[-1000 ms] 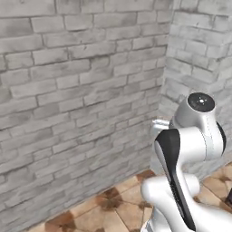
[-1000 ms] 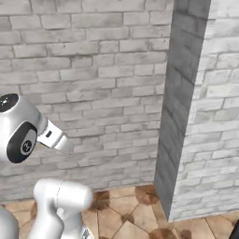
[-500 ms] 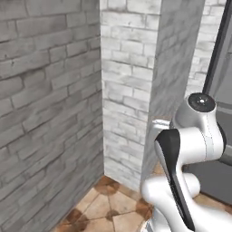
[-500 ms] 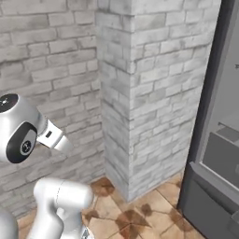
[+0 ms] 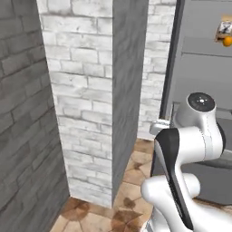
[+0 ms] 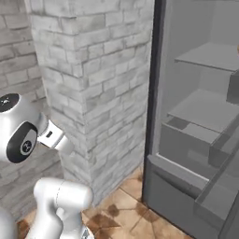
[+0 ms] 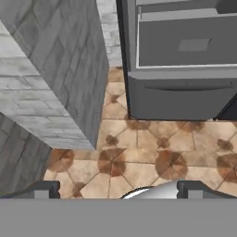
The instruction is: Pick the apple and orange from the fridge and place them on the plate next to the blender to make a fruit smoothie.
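Observation:
The fridge (image 5: 199, 72) stands open to the right of a brick pillar, its pale shelves (image 6: 205, 109) mostly bare where I see them. High on its right side in the left base view sits the orange (image 5: 227, 41), beside a small box. In the hand view the lower drawer (image 7: 185, 44) faces me across the tiled floor. My gripper (image 7: 118, 190) is open, with its two dark fingertips (image 7: 44, 189) wide apart and nothing between them, well short of the fridge. The apple, plate and blender are out of view.
A white brick pillar (image 5: 90, 90) juts out just left of the fridge, close to the arm. The dark grey fridge door (image 6: 224, 191) swings out at the lower right. Brown tiled floor (image 7: 139, 148) lies between me and the fridge.
The whole picture has slid left as the base moved: the plain brick wall gave way to the pillar, and the open fridge came into view. The gripper has stayed open.

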Tool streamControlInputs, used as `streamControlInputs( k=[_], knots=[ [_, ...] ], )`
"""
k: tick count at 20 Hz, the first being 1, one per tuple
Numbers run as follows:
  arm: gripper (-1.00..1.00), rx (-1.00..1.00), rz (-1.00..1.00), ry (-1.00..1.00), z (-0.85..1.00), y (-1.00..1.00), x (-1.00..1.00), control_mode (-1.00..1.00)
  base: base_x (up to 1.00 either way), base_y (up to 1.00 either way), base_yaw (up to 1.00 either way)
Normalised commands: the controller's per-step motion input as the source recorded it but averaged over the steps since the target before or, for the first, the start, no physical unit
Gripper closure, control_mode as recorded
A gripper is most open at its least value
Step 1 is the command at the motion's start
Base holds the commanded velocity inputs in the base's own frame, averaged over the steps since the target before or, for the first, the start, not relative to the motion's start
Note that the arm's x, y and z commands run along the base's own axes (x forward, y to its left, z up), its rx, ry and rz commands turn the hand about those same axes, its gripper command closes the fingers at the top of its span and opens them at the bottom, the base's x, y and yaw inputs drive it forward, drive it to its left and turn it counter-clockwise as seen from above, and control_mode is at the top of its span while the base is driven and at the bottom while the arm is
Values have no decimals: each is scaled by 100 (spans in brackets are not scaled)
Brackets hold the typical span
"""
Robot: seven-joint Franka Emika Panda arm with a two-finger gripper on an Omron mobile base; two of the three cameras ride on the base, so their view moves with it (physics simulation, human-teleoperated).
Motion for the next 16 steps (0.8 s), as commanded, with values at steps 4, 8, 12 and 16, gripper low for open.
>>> streamControlInputs(
  k=[4,8,12,16],
  knots=[
    [-100,0,0,0,0,0,0,100,33,-18,-50],
    [-100,0,0,0,0,0,0,100,32,-11,-51],
    [-100,0,0,0,0,0,0,100,35,-3,-45],
    [-100,0,0,0,0,0,0,100,36,-8,-43]
  ],
)
